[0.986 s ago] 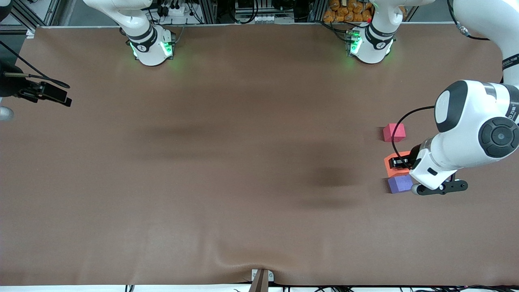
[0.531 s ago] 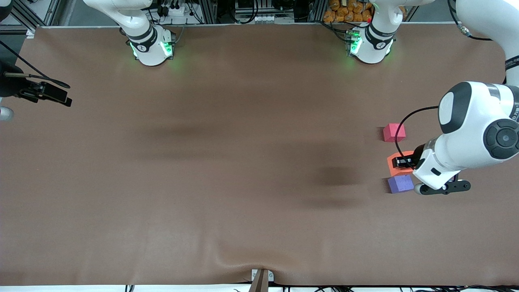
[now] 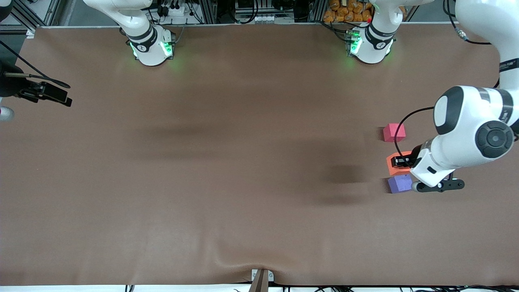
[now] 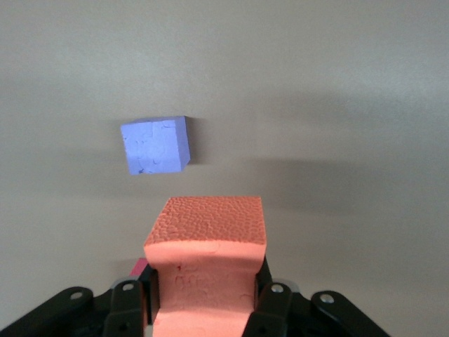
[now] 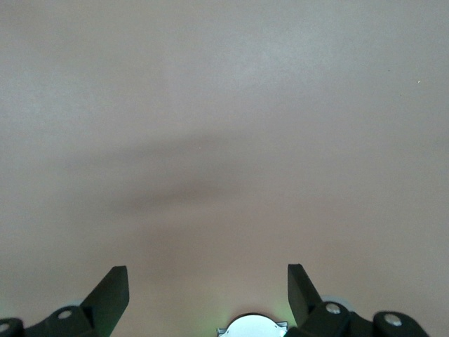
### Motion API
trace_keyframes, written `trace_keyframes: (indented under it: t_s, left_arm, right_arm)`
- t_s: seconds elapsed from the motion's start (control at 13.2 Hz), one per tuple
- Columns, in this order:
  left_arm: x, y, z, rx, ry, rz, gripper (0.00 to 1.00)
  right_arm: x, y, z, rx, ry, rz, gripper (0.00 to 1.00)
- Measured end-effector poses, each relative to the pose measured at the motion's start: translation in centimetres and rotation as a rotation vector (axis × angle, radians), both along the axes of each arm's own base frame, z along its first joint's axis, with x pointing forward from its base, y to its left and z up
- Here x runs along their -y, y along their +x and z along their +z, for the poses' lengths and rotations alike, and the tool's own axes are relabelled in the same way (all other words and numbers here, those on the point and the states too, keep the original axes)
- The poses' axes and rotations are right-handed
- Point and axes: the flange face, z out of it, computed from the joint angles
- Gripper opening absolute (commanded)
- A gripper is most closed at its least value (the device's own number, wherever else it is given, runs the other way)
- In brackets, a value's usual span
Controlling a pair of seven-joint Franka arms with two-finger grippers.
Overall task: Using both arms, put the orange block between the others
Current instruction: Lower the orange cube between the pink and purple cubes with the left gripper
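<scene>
Left gripper (image 3: 401, 162): clamped on the orange block (image 3: 396, 163), the foam visibly pinched between the fingers (image 4: 265, 302) in the left wrist view; it is up over the gap between the two other cubes, at the left arm's end of the table.
Orange block: held, not yet set down.
Red-pink block (image 3: 393, 132): on the table, farther from the front camera than the gap.
Purple-blue block (image 3: 399, 183): on the table, nearer to the front camera, close to the carried block.
Right gripper (image 5: 208, 289): fingers spread wide, holding nothing, waiting over bare table (image 3: 227, 162) at the right arm's end.
Step in hand: lowering the orange block into the gap.
How to do it well: centre it on the line between both cubes, descend straight, avoid nudging the purple-blue one, release only once the foam rests flat.
</scene>
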Motion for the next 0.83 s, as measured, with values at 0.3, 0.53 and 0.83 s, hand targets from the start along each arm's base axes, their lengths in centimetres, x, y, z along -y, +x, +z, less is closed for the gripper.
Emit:
trace_keyframes:
  t_s: [0.3,0.53,0.83]
  left_arm:
    - [-2.0,-1.1,-4.3,0.017,-0.012,-0.027,0.08]
    - [-4.7,-2.1,-6.2,-0.009,-0.019,-0.053,0.08]
    - [-6.9,-3.7,-8.8,-0.042,-0.022,-0.036,0.08]
  right_arm:
    - [-0.1,0.0,0.0,-0.001,0.0,0.003,1.0]
    - [-0.2,0.0,0.0,-0.001,0.0,0.003,1.0]
    - [-0.2,0.0,0.0,-0.001,0.0,0.004,1.0]
